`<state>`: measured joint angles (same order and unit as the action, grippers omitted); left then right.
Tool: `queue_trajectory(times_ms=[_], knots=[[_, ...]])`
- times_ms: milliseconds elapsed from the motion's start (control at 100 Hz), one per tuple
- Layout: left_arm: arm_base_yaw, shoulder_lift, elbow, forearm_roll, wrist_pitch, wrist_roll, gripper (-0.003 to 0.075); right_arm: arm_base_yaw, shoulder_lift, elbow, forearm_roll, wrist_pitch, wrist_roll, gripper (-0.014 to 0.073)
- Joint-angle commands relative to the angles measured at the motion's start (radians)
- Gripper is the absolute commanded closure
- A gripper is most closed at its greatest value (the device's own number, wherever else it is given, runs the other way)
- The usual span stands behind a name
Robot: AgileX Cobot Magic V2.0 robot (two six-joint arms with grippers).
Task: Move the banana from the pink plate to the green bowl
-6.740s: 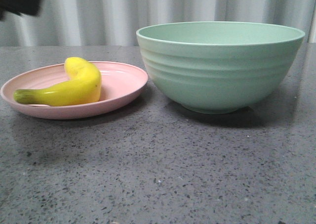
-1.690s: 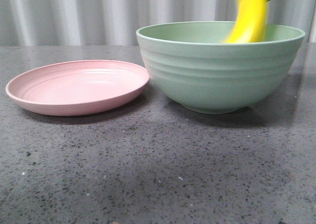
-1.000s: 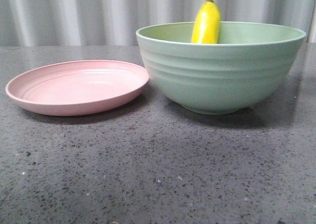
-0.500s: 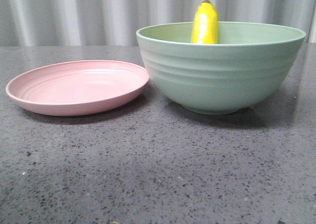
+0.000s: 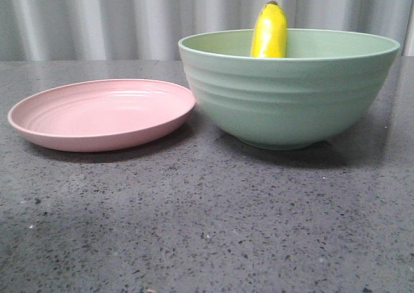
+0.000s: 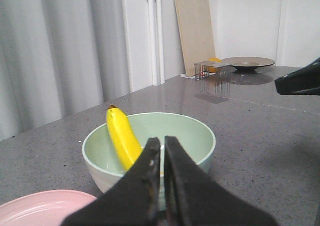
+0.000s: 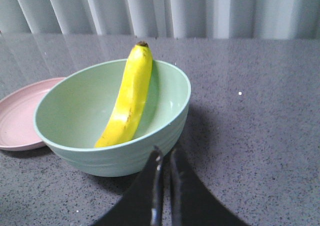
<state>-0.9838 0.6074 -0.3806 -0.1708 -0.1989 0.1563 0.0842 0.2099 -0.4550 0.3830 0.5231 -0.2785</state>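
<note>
The banana (image 5: 269, 32) stands tilted inside the green bowl (image 5: 284, 99), its dark tip poking above the rim; it also shows in the left wrist view (image 6: 121, 138) and the right wrist view (image 7: 128, 97). The pink plate (image 5: 97, 115) lies empty to the left of the bowl. My left gripper (image 6: 162, 143) is shut and empty, held back from the bowl (image 6: 195, 131). My right gripper (image 7: 165, 155) is shut and empty, just outside the bowl's wall (image 7: 150, 146). Neither gripper shows in the front view.
A wooden board (image 6: 196, 31), a wire rack (image 6: 211, 69) and a dark dish (image 6: 248, 63) stand at the far end of the grey counter. Part of the other arm (image 6: 300, 79) shows at the edge. A pleated curtain (image 5: 97, 21) backs the table.
Over the last seconds the banana left the plate, hung over the bowl's right side, then dropped in. In the last second it has only settled slightly against the far wall.
</note>
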Motion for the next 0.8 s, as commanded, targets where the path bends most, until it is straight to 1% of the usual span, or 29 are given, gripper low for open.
queue_trajectory(times_ms=[0,90,200,390,790], knots=[[0.004,-0.003,0.008,-0.04,-0.128,-0.002,0.0741,0.001,-0.072,0.004,0.001,-0.083,-0.015,0.0661],[0.004,-0.003,0.038,-0.06,-0.161,-0.002,0.0741,0.001,-0.162,0.027,0.001,-0.089,-0.015,0.0661],[0.004,-0.003,0.052,-0.06,-0.161,-0.002,0.0741,0.001,-0.241,0.036,0.001,-0.083,-0.013,0.0661],[0.004,-0.003,0.053,-0.06,-0.188,-0.002,0.0741,0.001,-0.23,0.038,0.001,-0.082,-0.013,0.0661],[0.004,-0.003,0.053,-0.06,-0.188,-0.002,0.0741,0.001,-0.23,0.038,0.001,-0.082,-0.013,0.0661]])
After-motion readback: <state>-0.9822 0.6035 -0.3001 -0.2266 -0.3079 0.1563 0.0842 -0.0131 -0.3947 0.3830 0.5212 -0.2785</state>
